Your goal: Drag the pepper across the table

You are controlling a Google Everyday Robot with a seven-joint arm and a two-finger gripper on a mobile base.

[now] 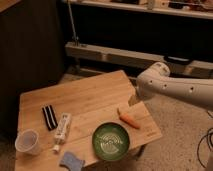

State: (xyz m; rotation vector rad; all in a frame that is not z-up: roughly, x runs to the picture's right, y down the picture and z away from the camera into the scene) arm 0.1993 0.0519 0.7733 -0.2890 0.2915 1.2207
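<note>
The pepper (129, 119), small, orange-red and tapered, lies on the light-wood table (85, 100) near its right edge, just above and to the right of the green plate. My white arm reaches in from the right. The gripper (134, 99) hangs over the table's right edge, a little above and behind the pepper, and is apart from it.
A green plate (111, 141) sits at the front right of the table. A clear cup (27, 142) stands at the front left, with a blue sponge (71, 160), a white tube (62, 129) and a black striped bar (48, 117) nearby. Metal shelving stands behind.
</note>
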